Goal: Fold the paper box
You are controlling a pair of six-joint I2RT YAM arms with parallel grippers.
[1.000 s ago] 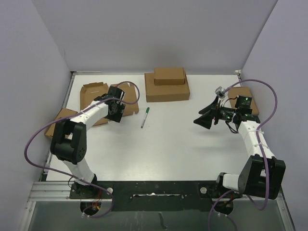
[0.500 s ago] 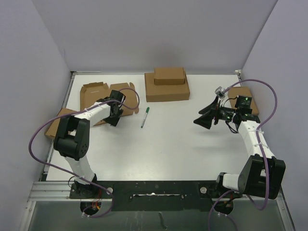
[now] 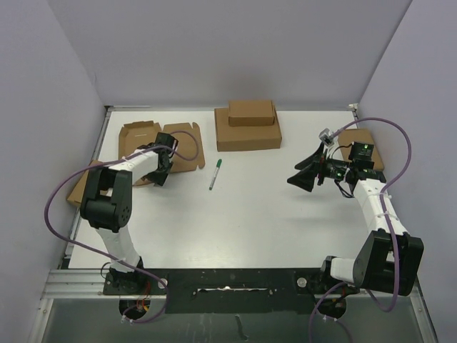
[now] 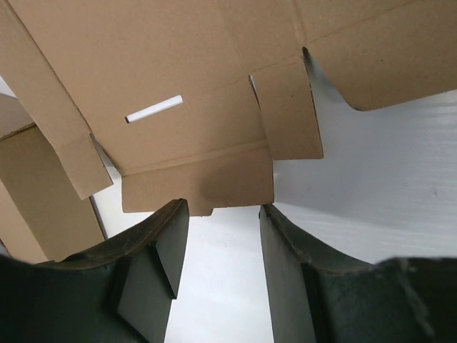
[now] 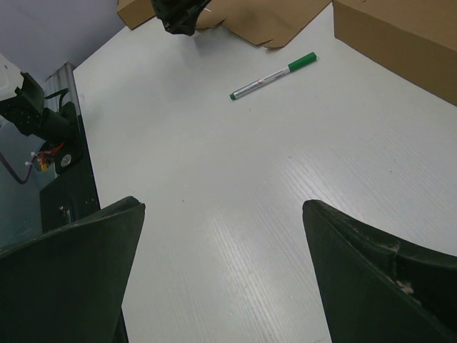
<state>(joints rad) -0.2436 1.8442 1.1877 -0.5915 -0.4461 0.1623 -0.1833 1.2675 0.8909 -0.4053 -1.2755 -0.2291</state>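
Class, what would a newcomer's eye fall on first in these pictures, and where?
The flat, unfolded paper box at far left, with the left gripper poised open at one flap. Next, the stacked brown boxes at far centre, and a green-capped marker in front of them.

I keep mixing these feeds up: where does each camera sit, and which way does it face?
Top external: above and behind the arms, looking down on the table; both arms show.
Left wrist: on the left arm, looking past its fingers at the paper box.
Right wrist: on the right arm, facing across the table toward the left gripper; its open fingers show.
Shared: top and right wrist both see the green pen.
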